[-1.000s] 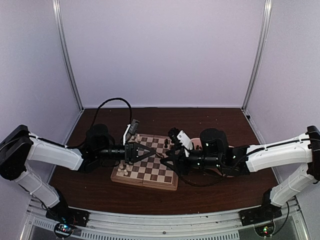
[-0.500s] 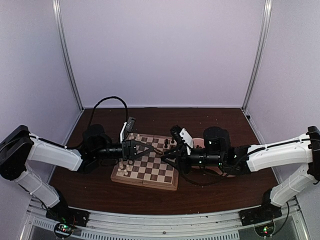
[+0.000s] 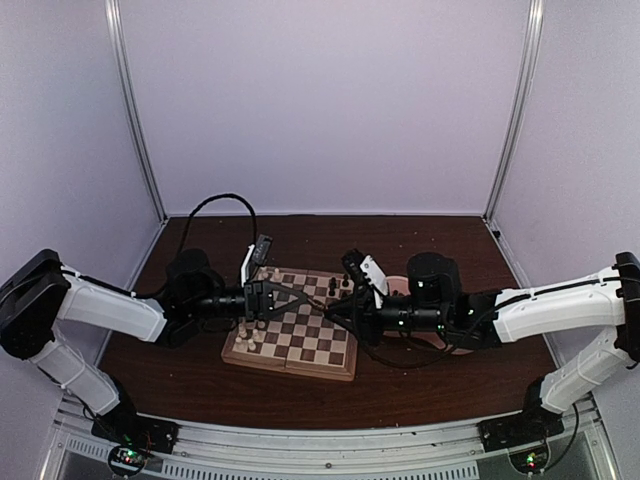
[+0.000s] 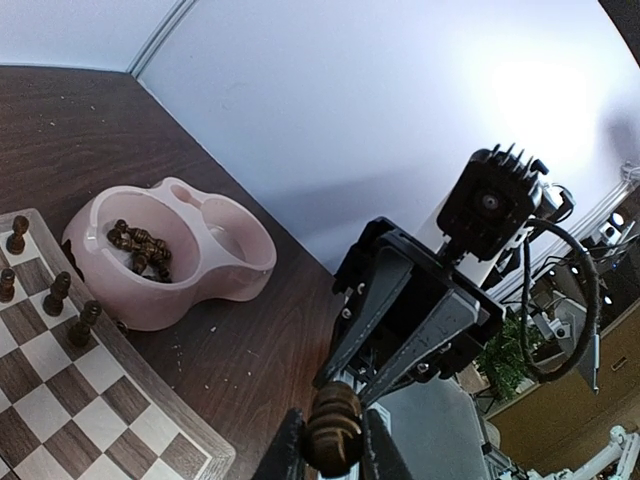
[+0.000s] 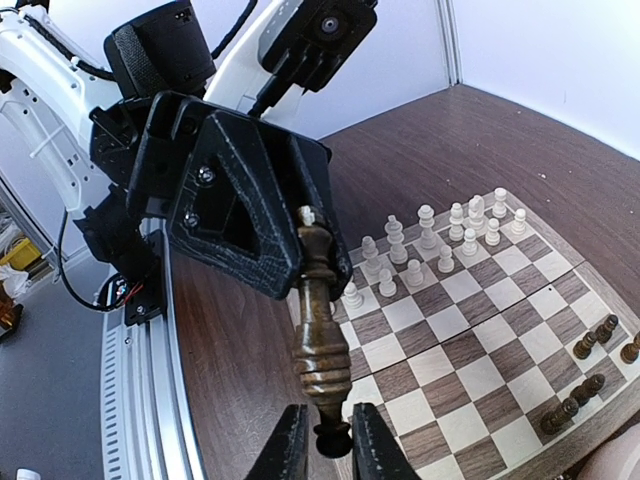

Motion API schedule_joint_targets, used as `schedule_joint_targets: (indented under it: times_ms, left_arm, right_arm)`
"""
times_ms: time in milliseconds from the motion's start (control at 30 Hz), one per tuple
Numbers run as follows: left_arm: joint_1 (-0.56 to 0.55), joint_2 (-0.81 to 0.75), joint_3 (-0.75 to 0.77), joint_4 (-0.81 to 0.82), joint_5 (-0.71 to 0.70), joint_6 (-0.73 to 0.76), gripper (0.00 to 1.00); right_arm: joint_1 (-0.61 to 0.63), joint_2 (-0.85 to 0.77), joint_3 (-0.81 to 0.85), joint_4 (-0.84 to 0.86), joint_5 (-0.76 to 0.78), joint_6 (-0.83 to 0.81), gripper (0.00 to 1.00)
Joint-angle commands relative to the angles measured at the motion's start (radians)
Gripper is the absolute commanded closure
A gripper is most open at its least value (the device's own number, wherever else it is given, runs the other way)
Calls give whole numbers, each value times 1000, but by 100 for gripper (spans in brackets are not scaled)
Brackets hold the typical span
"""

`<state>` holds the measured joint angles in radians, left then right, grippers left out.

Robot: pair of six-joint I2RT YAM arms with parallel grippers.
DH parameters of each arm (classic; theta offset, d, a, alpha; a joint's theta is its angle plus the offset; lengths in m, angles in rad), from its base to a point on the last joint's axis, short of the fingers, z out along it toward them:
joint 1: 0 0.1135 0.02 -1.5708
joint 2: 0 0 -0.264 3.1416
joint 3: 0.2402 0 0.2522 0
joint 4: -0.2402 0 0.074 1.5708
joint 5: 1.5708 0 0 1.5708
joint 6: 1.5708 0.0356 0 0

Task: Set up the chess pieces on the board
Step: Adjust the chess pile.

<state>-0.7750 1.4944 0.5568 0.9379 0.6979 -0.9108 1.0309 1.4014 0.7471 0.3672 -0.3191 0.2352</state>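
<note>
The left arm (image 3: 110,310) is seen reaching in low from the left over the dark desk (image 3: 190,385). The board (image 5: 445,345) is laid flat mid-desk between both arms. Cream pieces (image 5: 440,235) are stood in two rough rows along its left side. The left fingers (image 4: 288,455) are clenched on the crown end of a tall dark piece (image 5: 318,340), with one finger pressed on each side. That piece is held up in the air over the board, clear of the squares, and is spanned between the two arms with its pale-tipped crown toward the left. The right fingers (image 5: 285,450) are pinched in on its round base from both sides, so it is grasped at both ends. Small dark pieces (image 5: 585,345) are stood along the right edge of the board. A pink double bowl (image 4: 150,300) is set on the desk just beside that edge. Loose dark pieces (image 4: 140,250) are piled in one of its compartments. The right arm (image 3: 550,305) is stretched in from the right, and the bowl is mostly hidden behind it in the top view.
</note>
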Motion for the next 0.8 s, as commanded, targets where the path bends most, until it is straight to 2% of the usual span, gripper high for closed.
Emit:
schedule_joint_targets:
  times_ms: [0,100,300,400,467,567,767]
  left_arm:
    - [8,18,9,65,16,-13,90]
    - [10,14,8,63,15,-10,89]
    - [19,-17,-3,19,-9,22,90]
    - [19,-3,1,39,5,9,90]
    - [19,9,3,63,15,-6,90]
    - [19,26,5,100,29,-29,90]
    - [19,43,5,136,42,-55,90]
  right_arm:
    - [-6,-7,9,3,-1,5,83]
    - [-9,-6,12,-6,6,7,88]
    - [-12,7,27,-27,8,13,88]
    - [-11,19,33,-27,-6,15,72]
    - [-11,25,34,-24,-7,16,68]
    - [-12,28,34,-19,-13,19,69]
    - [-14,20,22,7,-28,26,79]
